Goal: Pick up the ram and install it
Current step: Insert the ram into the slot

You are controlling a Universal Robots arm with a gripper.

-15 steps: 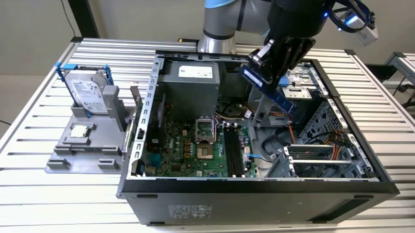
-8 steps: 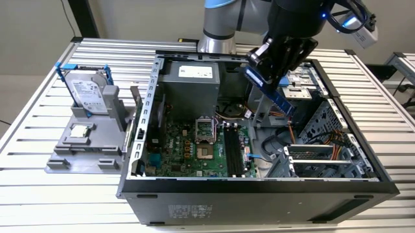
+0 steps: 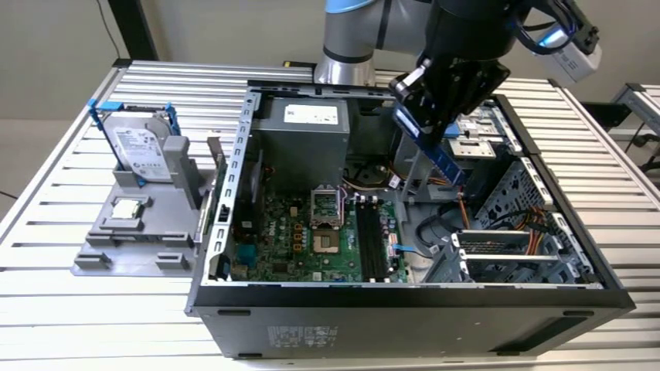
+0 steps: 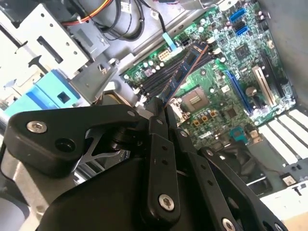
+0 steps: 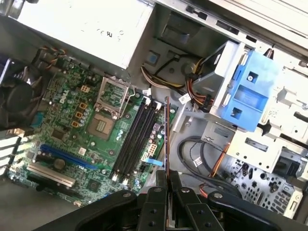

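While long thin blue-green ram stick (image 3: 443,157) is clamped in black gripper (image 3: 437,127) above open grey computer case (image 3: 413,325), carrying step is judged in hand; precise alignment over black memory slots (image 3: 369,232) is called for.

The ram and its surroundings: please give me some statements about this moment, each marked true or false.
1. The gripper is shut on the ram. True.
2. The ram is already installed. False: it is held in the air, clear of the memory slots.
3. The hard drive stands outside the case, at the exterior view's left. True.
4. The case is closed. False: it is open, with the motherboard exposed.
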